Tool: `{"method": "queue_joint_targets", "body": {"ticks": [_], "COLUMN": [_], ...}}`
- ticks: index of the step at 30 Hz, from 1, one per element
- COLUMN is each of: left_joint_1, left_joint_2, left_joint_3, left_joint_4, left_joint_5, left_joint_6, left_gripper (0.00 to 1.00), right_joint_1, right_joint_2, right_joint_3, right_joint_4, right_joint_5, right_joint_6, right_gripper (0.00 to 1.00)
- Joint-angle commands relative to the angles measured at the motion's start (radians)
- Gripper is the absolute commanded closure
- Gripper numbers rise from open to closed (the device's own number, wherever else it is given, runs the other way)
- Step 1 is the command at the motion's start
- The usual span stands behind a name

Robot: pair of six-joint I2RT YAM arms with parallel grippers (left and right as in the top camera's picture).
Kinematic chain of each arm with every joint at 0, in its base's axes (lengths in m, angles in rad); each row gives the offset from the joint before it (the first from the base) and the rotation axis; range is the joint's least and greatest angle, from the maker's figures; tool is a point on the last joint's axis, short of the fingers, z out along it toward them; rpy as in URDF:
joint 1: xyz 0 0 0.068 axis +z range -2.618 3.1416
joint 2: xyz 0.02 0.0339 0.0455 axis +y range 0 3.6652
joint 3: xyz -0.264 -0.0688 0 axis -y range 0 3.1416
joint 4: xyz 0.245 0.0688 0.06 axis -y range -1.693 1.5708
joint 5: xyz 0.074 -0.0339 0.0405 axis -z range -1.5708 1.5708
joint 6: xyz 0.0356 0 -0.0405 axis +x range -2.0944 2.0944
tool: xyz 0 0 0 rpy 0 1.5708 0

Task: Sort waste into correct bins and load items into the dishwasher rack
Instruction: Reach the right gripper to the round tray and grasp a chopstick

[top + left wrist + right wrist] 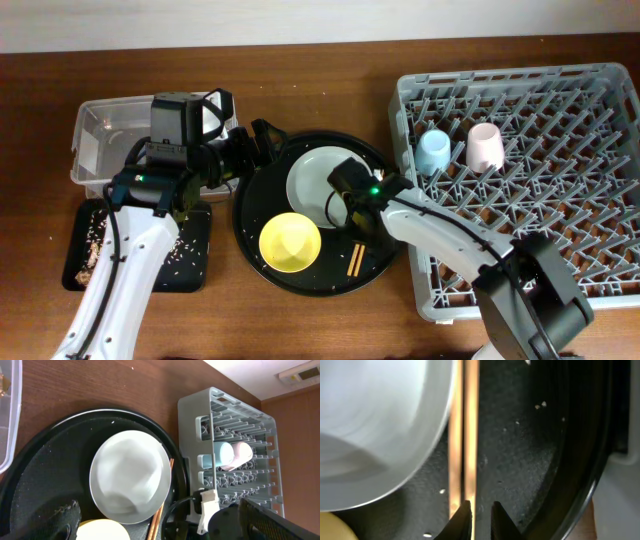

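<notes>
**Right hand low over the chopsticks, left hand spread wide at the tray's edge**

Overhead: the left gripper point(265, 138) is spread wide and holds nothing, its tips at the rim of the round black tray point(242, 215). The pale plate point(310, 175) lies just ahead of it. The clear tub point(105, 130) and the shallow black tray point(190, 255), strewn with brown scraps and rice point(95, 240), sit behind it beside its arm. The right gripper point(350, 225) is down inside the round tray, over the chopsticks, beside the plate. The yellow bowl point(290, 243) is near it, and the grey rack point(560, 140) lies beside its arm, holding the light-blue cup point(432, 152) and the pink cup point(484, 146).

Left wrist: the plate point(130, 477) lies ahead of one dark finger point(65, 515), with the chopsticks point(161, 505) along the plate's far edge. The rack point(200, 405) and both cups are well beyond.

Right wrist: the fingertips of the right gripper point(481, 520) stand a narrow slit apart. The two chopsticks point(464, 435) run straight ahead from under one tip, touching the plate's point(375, 425) edge. I cannot tell whether a stick is pinched
</notes>
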Motion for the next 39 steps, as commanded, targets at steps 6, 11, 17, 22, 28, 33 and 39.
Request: {"method": "queue_joint_targets", "body": {"ticks": [6,11,17,22,28,33,39], "left_joint_1": [0.002,0.002,0.002,0.002,0.002,0.002,0.002], "left_joint_2": [-0.003,-0.003,-0.003,-0.003,-0.003,-0.003,-0.003], "left_joint_3": [0.001,0.001,0.001,0.001,0.001,0.001,0.001], "left_joint_4": [0.001,0.001,0.001,0.001,0.001,0.001,0.001], "left_joint_5": [0.0,0.0,0.0,0.0,0.0,0.0,0.0], "left_joint_6": [0.013,0.013,0.013,0.013,0.013,0.013,0.013], "left_gripper": [0.01,0.01,0.01,0.01,0.01,0.01,0.01], "right_joint_1": [0.003,0.003,0.003,0.003,0.003,0.003,0.003], "right_joint_2": [-0.008,-0.008,0.0,0.005,0.005,0.005,-0.048], "right_joint_3": [-0.025,-0.084,-0.099,-0.099,-0.14,-0.14,0.021], "right_joint_4": [0.047,0.126,0.14,0.127,0.173,0.176,0.005], "right_joint_5": [0.02,0.019,0.043,0.047,0.075,0.068,0.065], "right_joint_6": [0.037,0.037,0.037,0.036,0.037,0.037,-0.093], "right_gripper": [0.86,0.86,0.86,0.81,0.81,0.96,0.96]}}
